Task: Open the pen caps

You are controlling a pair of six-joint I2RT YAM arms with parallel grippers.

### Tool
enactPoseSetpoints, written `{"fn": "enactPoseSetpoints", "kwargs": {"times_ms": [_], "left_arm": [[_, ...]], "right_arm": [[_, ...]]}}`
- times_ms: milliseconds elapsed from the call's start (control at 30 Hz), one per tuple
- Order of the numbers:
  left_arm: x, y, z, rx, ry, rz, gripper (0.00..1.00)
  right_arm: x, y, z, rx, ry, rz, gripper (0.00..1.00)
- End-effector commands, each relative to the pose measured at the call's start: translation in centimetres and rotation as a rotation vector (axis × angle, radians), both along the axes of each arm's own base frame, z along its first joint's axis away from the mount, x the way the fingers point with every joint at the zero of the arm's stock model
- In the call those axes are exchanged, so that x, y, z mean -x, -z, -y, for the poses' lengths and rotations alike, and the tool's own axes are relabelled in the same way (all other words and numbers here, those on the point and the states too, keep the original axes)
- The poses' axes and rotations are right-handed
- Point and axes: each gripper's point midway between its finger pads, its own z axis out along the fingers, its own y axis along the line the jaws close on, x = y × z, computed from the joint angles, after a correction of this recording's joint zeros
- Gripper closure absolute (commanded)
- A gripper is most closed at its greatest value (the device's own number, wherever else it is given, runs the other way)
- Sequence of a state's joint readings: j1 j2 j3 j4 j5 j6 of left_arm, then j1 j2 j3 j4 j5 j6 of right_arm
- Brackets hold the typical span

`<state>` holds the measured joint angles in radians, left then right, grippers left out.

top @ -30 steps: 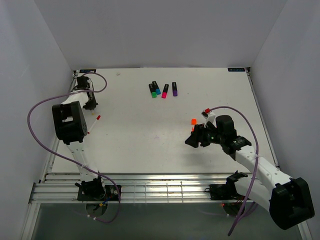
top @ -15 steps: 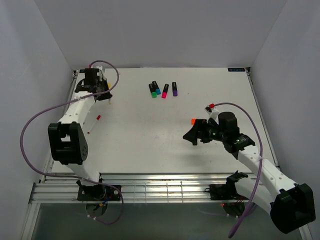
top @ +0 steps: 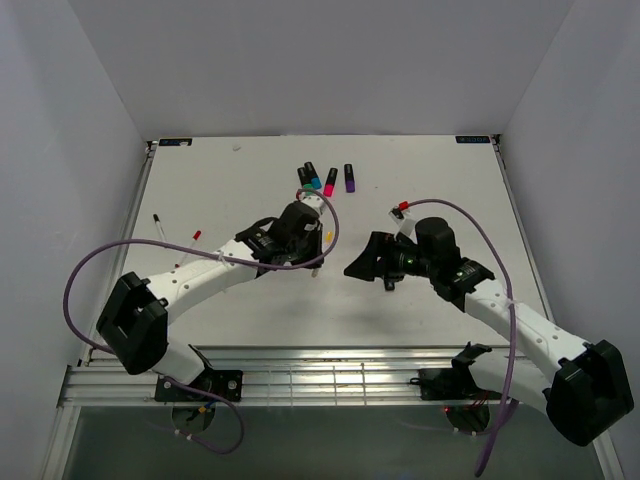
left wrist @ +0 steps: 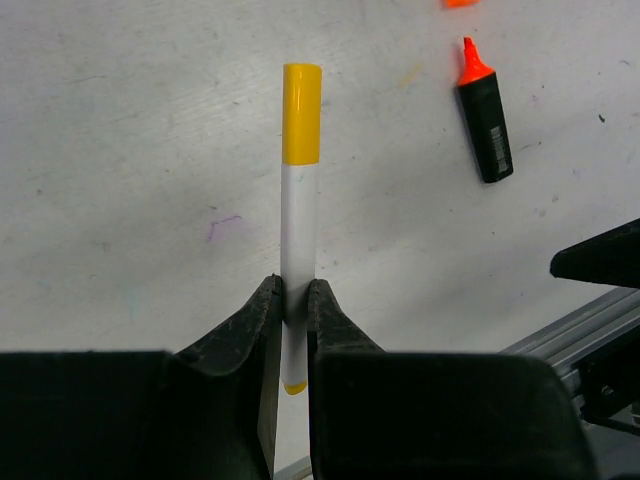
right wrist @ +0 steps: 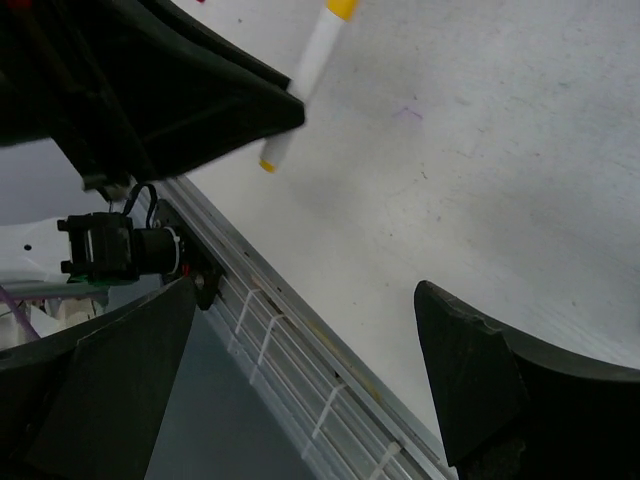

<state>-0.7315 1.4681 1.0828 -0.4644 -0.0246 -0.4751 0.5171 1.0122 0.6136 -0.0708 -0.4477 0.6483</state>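
Left wrist view: the left claw [left wrist: 293, 300] is clamped on the lower barrel of a white pen [left wrist: 299, 215]. A short stub of barrel pokes out behind the fingers.
Pen axis: it runs straight out from the left claw, with the yellow cap [left wrist: 301, 112] at the free end, held above the table [left wrist: 120, 150].
Right claw: the right claw [right wrist: 300, 330] has its fingers spread wide, with nothing between them and touching nothing.
Key relation: in the right wrist view the pen [right wrist: 305, 75] is ahead of the open fingers. It slants up, and its cap [right wrist: 340, 8] sits at the top edge, outside the gap.
Top view: the right claw [top: 362, 272] faces the left claw [top: 312, 255]. The two are near each other but apart, and the cap [top: 328, 237] sits on the side towards the right claw.
Nearer arm: the right. Probably it has to come in along the pen's line and close on the cap, not the barrel.
Already open: an orange marker [left wrist: 485, 125] lies bare-tipped beside the pen.
Left side: a thin pen with a red cap [top: 197, 236] lies on the table, well apart.
Far: pink cap [top: 328, 190] and purple cap [top: 350, 186] are on their markers.
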Motion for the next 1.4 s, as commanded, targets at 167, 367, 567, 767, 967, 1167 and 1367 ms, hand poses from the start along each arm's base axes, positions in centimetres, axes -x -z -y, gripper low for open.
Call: {"fn": "enactPoseSetpoints", "kwargs": {"times_ms": [167, 367, 567, 767, 967, 1167, 1367], "left_arm": [[1.6, -1.3, 3.9, -0.039, -0.029, 0.171, 1.00], [2.3, -0.8, 4.1, -0.047, -0.044, 0.188, 1.00], [2.8, -2.1, 3.3, 0.004, -0.072, 0.210, 1.00], [3.0, -4.1, 1.5, 0.015, -0.101, 0.264, 1.00], [2.9, -5.6, 0.3, 0.011, -0.111, 0.276, 1.00], [4.0, -6.6, 1.7, 0.107, -0.029, 0.271, 1.00], [4.3, -6.6, 2.2, 0.131, -0.016, 0.257, 1.00]], "right_arm": [[-0.7, -4.5, -5.3, 0.018, -0.085, 0.169, 0.07], [-3.2, -2.7, -3.6, 0.139, 0.096, 0.127, 0.12], [-4.2, -1.6, -2.6, 0.161, 0.188, 0.119, 0.17], [-4.4, -1.7, -2.5, 0.155, 0.210, 0.107, 0.21], [-3.4, -3.0, -2.0, 0.121, 0.204, 0.116, 0.21], [-4.6, -3.9, -3.3, 0.106, 0.170, 0.154, 0.22], [-6.7, -5.2, -4.8, 0.077, 0.196, 0.170, 0.26]]}}
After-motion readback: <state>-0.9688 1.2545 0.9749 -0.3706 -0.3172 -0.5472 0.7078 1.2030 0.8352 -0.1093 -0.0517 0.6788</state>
